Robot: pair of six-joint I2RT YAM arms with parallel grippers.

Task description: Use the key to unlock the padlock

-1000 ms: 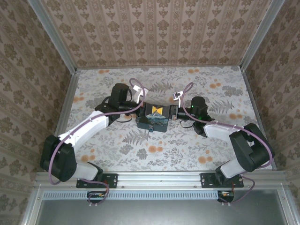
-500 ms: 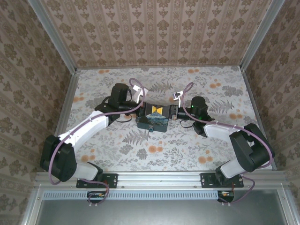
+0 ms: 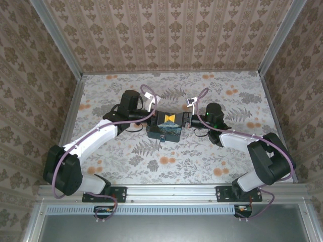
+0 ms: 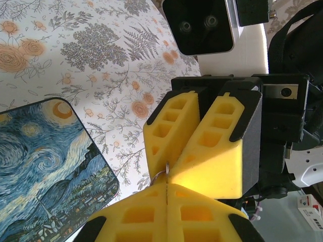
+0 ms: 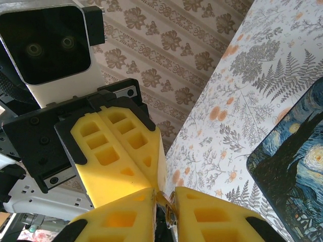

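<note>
Surface: floral tabletop (image 3: 212, 156), with patterned walls (image 3: 166, 35) around.
Left gripper (image 4: 166, 185): pressed shut on a thin wire ring (image 4: 159, 176).
Right gripper (image 5: 164, 194): narrow, pinching a small brass-coloured piece (image 5: 167, 204); its tips met the left's.
Painted box (image 3: 174, 132): lay beneath the meeting fingertips.
Padlock (image 3: 162, 138): sat at the box's near edge.

Over the far half of the painted box (image 3: 169, 132) the left gripper (image 3: 166, 119) and right gripper (image 3: 174, 119) meet — yellow tips together. The tiny padlock (image 3: 162, 139) sits at the box's near edge.
</note>
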